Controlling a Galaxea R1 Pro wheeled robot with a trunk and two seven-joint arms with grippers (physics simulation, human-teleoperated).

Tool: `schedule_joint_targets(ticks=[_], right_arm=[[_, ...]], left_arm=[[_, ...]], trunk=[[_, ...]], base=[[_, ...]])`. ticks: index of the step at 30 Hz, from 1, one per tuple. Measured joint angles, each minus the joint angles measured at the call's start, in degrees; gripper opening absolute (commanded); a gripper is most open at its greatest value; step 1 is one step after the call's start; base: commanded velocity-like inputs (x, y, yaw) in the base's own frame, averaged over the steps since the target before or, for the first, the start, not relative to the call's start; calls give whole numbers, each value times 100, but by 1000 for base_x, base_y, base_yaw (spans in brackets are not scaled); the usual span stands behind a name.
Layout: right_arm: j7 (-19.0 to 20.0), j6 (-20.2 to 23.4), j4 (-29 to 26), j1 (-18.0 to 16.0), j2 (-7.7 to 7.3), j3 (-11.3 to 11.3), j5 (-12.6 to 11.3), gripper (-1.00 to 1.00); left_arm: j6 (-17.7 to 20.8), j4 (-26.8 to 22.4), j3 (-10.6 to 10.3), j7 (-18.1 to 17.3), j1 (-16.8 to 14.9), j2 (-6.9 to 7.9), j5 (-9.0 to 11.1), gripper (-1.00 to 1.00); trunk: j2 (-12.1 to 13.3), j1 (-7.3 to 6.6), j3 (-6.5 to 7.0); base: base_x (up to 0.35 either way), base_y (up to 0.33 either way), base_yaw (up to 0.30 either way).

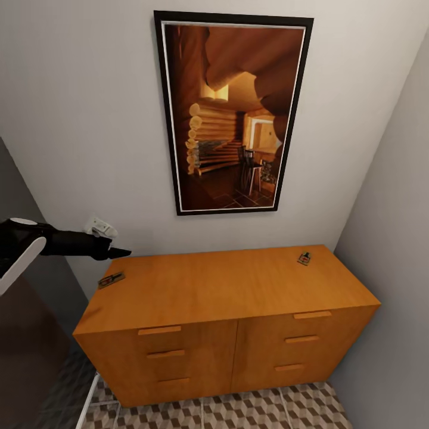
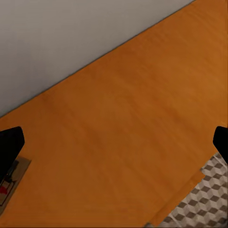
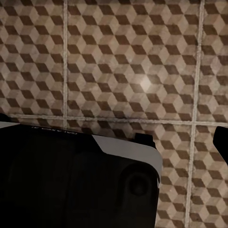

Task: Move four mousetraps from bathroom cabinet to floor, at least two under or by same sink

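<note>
Against the wall stands the orange-brown cabinet (image 1: 226,286), with two mousetraps on its flat top. One mousetrap (image 1: 111,279) lies near the left edge, the other mousetrap (image 1: 304,258) near the back right corner. My left gripper (image 1: 119,252) hovers over the top's back left corner, just above and behind the left trap, and it is open and empty. In the left wrist view its fingers (image 2: 12,147) stand wide apart over the cabinet top (image 2: 123,123), with that trap (image 2: 7,185) partly under one finger. My right gripper (image 3: 114,137) hangs open above the cube-patterned floor (image 3: 133,61). The sink is out of view.
A large framed picture (image 1: 232,113) hangs above the cabinet. A white wall socket (image 1: 100,227) sits by my left arm. A grey wall (image 1: 393,250) closes in on the cabinet's right side. My own dark and white base (image 3: 71,180) is in the right wrist view.
</note>
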Motion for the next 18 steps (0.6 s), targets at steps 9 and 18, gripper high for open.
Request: schedule_joint_targets(ticks=[9,18], right_arm=[[-5,-1,0,0,-9,0,-3,100],[-3,-1,0,1,-14,-1,-4,100]], left_arm=[[-9,307,-271,-4,1,56,-22,100],[-75,739,-337,-6,1,94,-48,100]], trunk=[[0,0,0],[0,0,0]], base=[[0,0,0],[0,0,0]])
